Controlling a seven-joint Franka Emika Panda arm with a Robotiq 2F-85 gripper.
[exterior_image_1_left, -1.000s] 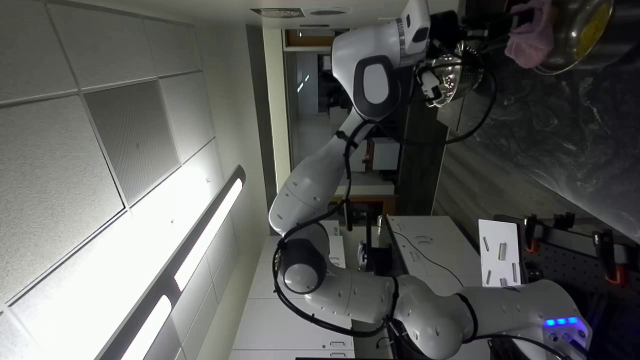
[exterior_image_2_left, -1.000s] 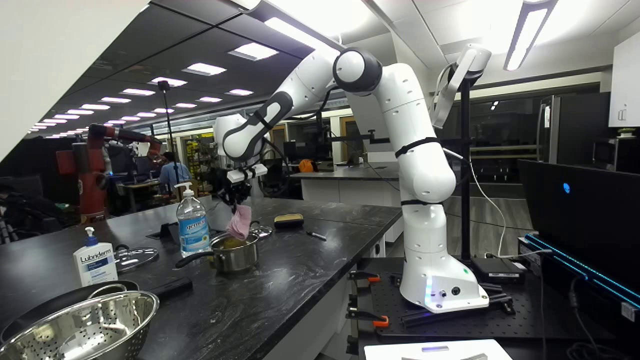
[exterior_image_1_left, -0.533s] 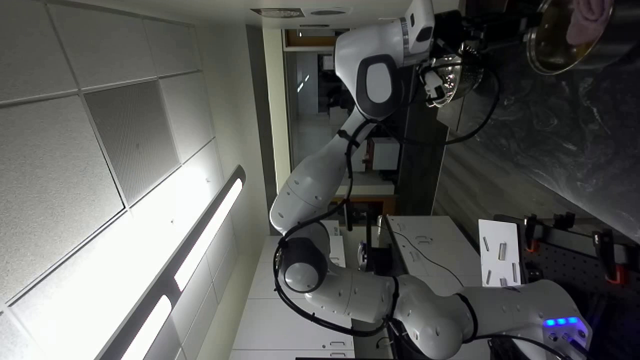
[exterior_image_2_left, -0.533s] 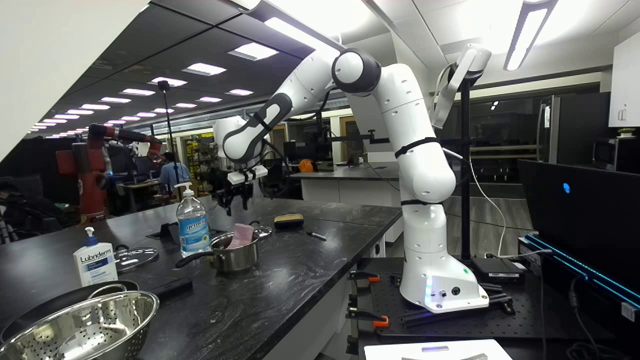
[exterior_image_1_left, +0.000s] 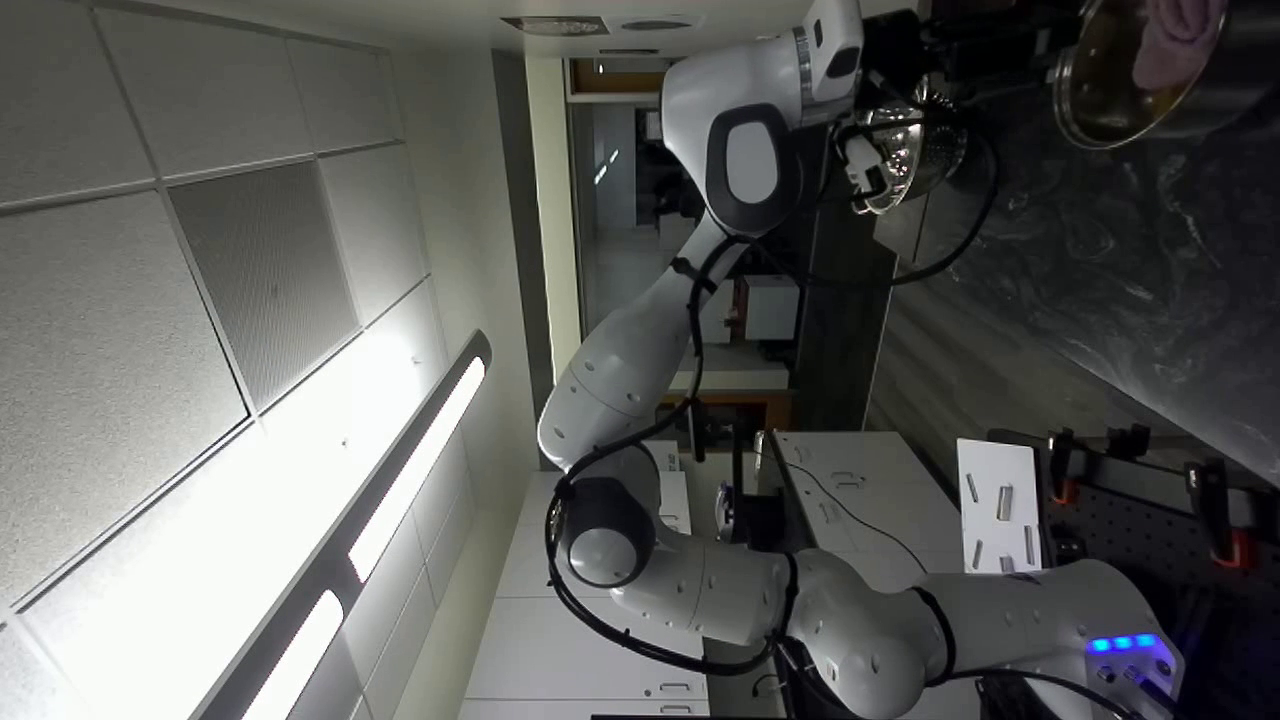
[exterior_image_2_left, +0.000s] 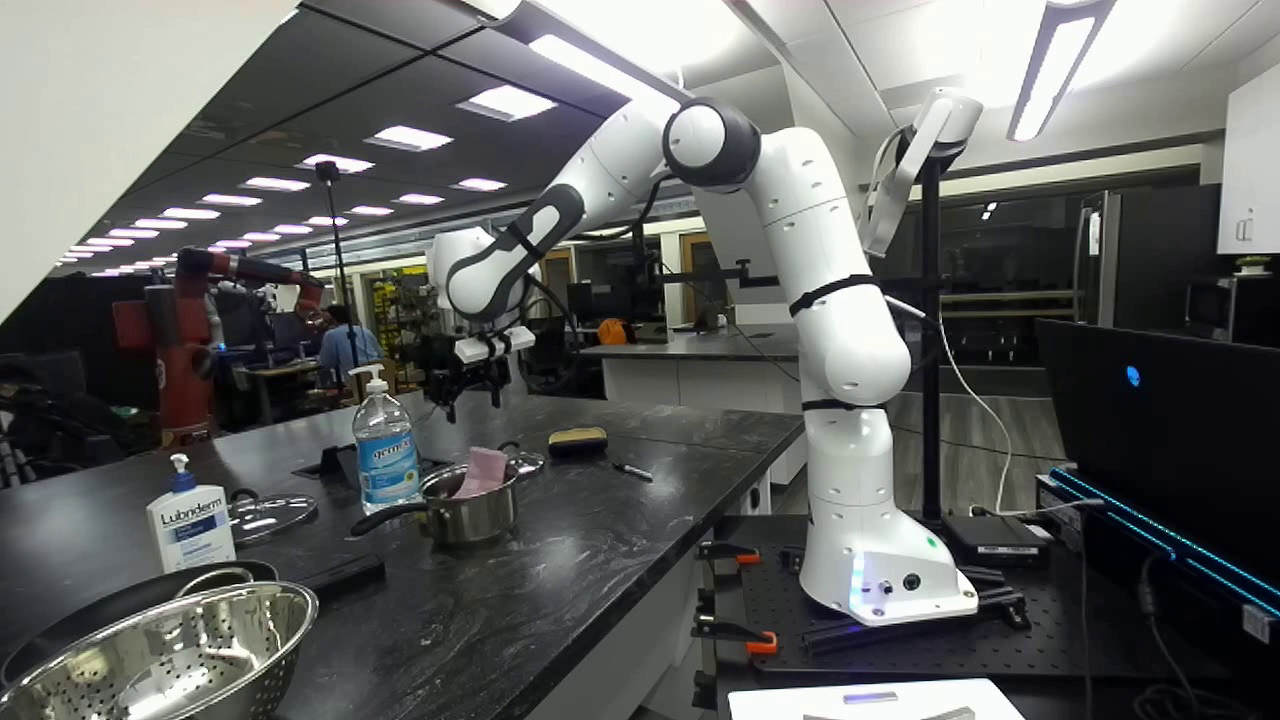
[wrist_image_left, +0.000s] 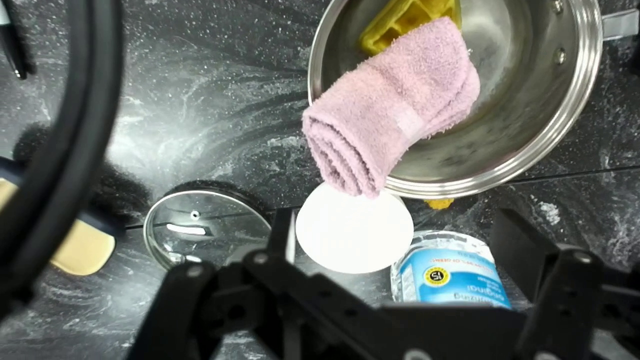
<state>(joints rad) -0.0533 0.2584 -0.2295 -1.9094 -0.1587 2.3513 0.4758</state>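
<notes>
My gripper (wrist_image_left: 400, 235) stands wide open with nothing between its fingers. In an exterior view the gripper (exterior_image_2_left: 474, 408) hangs above the steel pot (exterior_image_2_left: 475, 520), apart from it. A rolled pink towel (wrist_image_left: 390, 105) lies partly inside the pot (wrist_image_left: 582, 90), one end over the rim; its top sticks up in an exterior view. Under the towel, a yellow waffle-like piece (wrist_image_left: 372, 42) shows in the pot. Near the pot rim is a white round object (wrist_image_left: 355, 235), seen between the fingers in the wrist view; what it is I cannot tell.
Close by stand a sanitizer bottle (exterior_image_2_left: 388, 455) with a pump and a glass lid (wrist_image_left: 200, 220). A case (exterior_image_2_left: 577, 441) and a marker (exterior_image_2_left: 632, 471) lie beyond. Nearer the camera are a lotion bottle (exterior_image_2_left: 195, 525), another lid (exterior_image_2_left: 270, 512) and a colander (exterior_image_2_left: 180, 660).
A second ago the gripper held the towel hanging into the pot. It has opened and let go, the towel has dropped into the pot, and the gripper has risen slightly.
</notes>
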